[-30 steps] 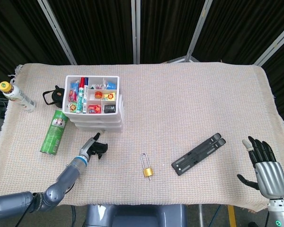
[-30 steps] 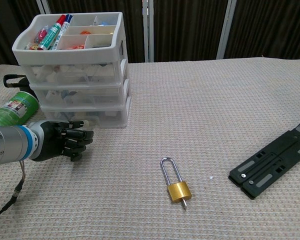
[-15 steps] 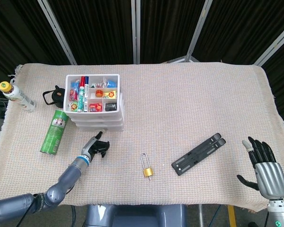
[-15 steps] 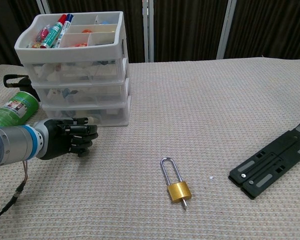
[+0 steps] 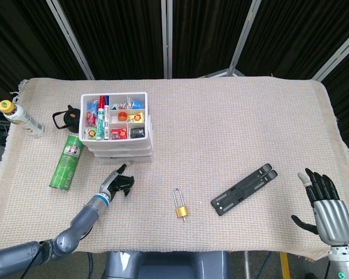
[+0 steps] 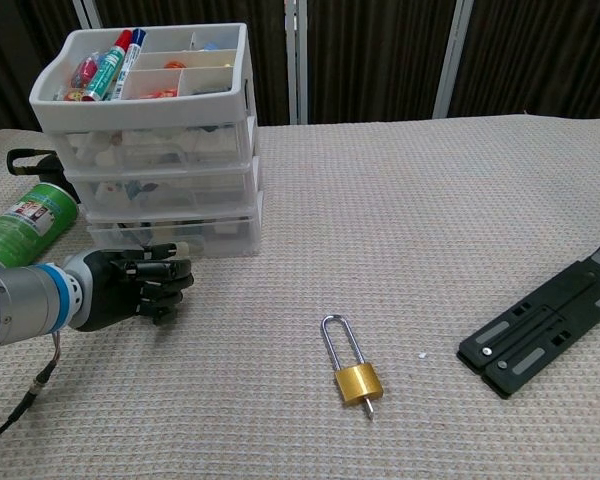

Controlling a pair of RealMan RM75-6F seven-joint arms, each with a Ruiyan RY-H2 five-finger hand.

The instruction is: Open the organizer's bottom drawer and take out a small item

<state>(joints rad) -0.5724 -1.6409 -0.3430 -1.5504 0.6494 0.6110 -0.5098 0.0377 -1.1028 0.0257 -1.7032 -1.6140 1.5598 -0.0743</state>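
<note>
Two hands — left hand (image 6: 130, 288) curled, empty | right hand (image 5: 326, 208) spread | beige woven cloth (image 5: 232, 128) — dark curtains (image 5: 203, 35)

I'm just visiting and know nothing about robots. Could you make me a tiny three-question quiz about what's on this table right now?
1. True or false: the bottom drawer of the white plastic three-drawer organizer is pulled far out.
2. What lies nearest in front of the robot, between its two hands? A) a brass padlock B) a green spray can C) a black flat folding stand
3. Fill in: the left hand sits just in front of the organizer's ____ drawer.

Key
1. False; it looks only slightly open.
2. A, the brass padlock; the green spray can lies left of the organizer, and the black flat folding stand is nearer the right hand.
3. bottom
</note>
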